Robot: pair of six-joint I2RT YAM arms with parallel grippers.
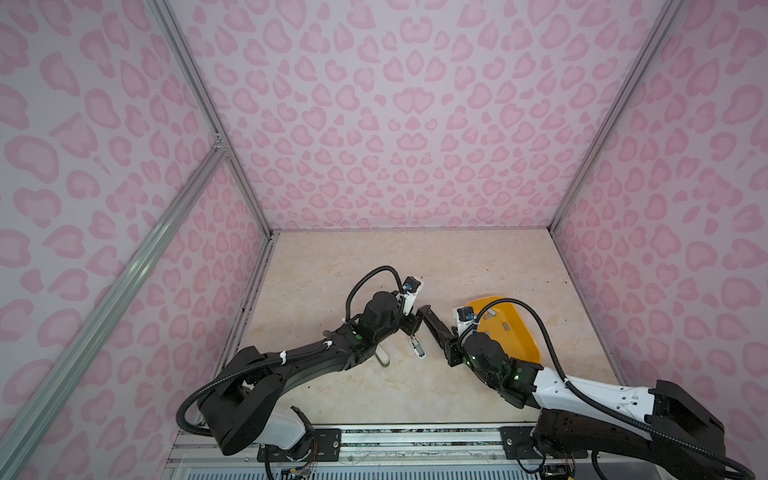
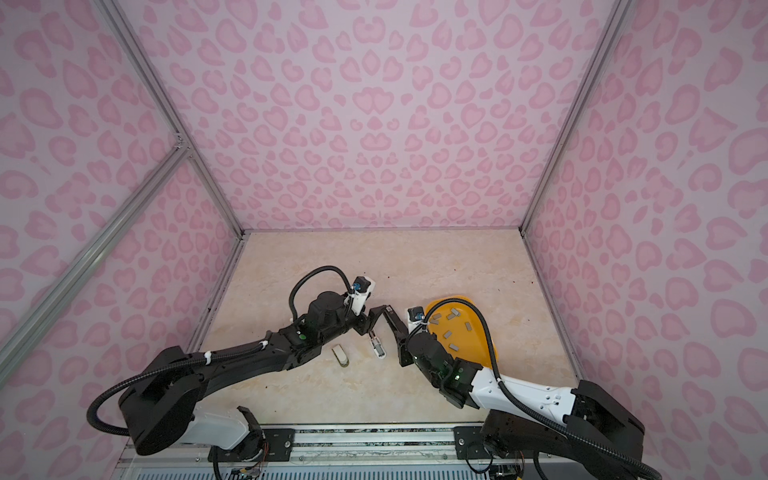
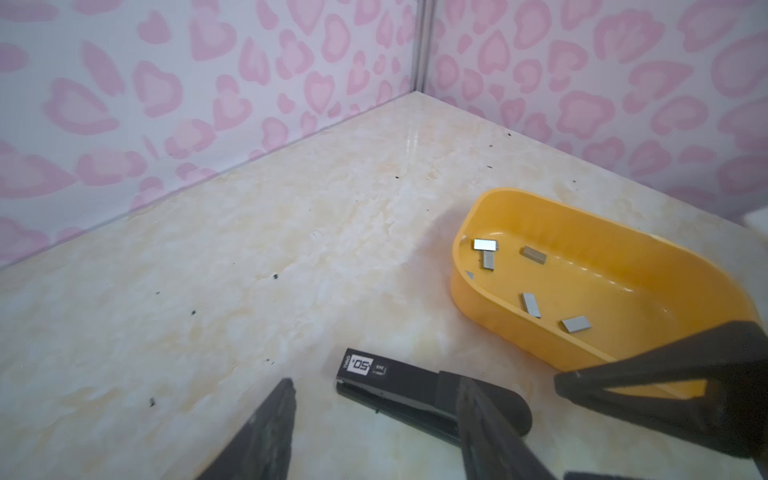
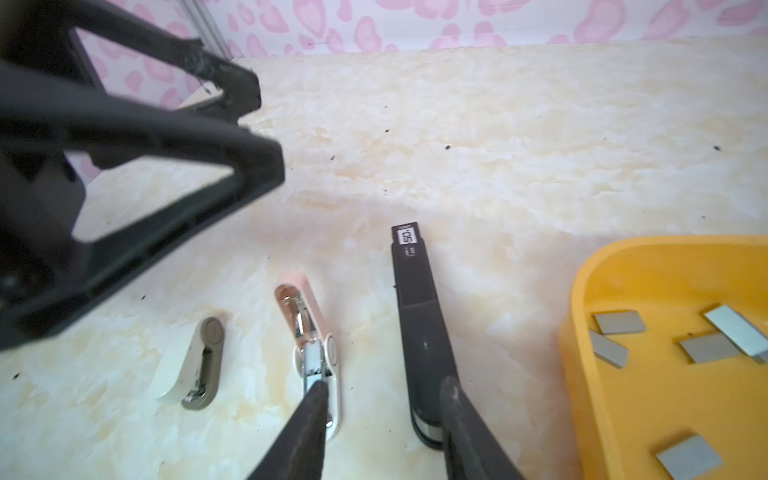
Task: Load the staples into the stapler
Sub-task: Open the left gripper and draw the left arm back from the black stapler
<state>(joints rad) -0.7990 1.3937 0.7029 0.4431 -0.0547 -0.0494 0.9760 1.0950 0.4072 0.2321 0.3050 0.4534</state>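
Note:
Several grey strips of staples (image 3: pixel 532 304) (image 4: pixel 619 322) (image 2: pixel 447 333) lie loose in a yellow tray (image 3: pixel 498 316) (image 4: pixel 582 374) (image 1: pixel 523 345). A black stapler (image 4: pixel 415 307) (image 3: pixel 399 384) (image 2: pixel 384 316) lies closed on the table between the two arms. My right gripper (image 4: pixel 384 384) (image 1: pixel 439 334) stands open over its rear end, one finger beside it. The left gripper (image 3: pixel 374 386) (image 1: pixel 411 328) is open just short of the stapler, holding nothing. A pink-and-white stapler (image 4: pixel 309 345) (image 2: pixel 378 347) lies opened, its metal channel showing.
A beige-and-grey stapler (image 4: pixel 199 365) (image 2: pixel 340 356) lies to the left of the pink one, partly under the left arm in a top view. Pink-patterned walls close the marble table (image 1: pixel 374 270) at the back and both sides. Small dark specks dot the surface.

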